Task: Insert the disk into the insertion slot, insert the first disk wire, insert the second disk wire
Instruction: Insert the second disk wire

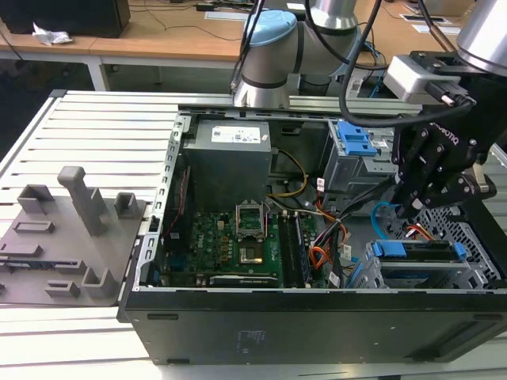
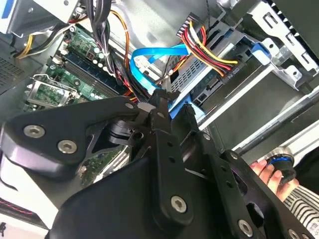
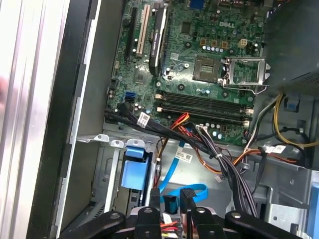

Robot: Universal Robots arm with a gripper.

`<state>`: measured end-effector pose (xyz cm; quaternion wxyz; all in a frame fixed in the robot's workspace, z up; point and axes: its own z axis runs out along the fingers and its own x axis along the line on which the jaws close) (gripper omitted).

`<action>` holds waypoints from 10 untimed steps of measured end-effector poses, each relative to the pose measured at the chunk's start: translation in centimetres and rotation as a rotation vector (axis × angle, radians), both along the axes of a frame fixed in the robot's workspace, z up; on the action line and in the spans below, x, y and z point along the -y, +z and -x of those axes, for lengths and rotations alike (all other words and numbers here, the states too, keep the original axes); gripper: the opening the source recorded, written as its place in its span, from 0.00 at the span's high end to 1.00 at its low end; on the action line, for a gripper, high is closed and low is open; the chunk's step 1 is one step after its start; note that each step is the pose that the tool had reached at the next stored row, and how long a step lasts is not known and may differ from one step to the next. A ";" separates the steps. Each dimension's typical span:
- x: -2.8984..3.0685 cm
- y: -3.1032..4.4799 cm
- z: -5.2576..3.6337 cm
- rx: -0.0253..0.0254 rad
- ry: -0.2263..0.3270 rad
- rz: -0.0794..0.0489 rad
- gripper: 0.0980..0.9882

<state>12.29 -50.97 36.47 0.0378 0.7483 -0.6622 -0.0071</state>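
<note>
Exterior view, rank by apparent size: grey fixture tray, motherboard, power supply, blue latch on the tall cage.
1. grey fixture tray: largest.
2. motherboard: larger than the power supply.
3. power supply.
4. blue latch: clearly smallest.

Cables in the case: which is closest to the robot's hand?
The light blue flat cable, its dark plug right at the hand; the orange-red bundle lies farther off.
</note>
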 end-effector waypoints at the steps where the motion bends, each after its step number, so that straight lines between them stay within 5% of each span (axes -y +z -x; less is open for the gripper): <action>1: 0.00 -0.08 0.00 0.0000 0.001 0.000 0.77; 5: 0.00 -0.11 0.01 0.0000 0.003 0.001 0.79; 7: 0.00 -0.11 0.01 0.0000 0.003 0.001 0.93; 10: 0.00 -0.11 0.01 0.0000 0.004 0.001 0.93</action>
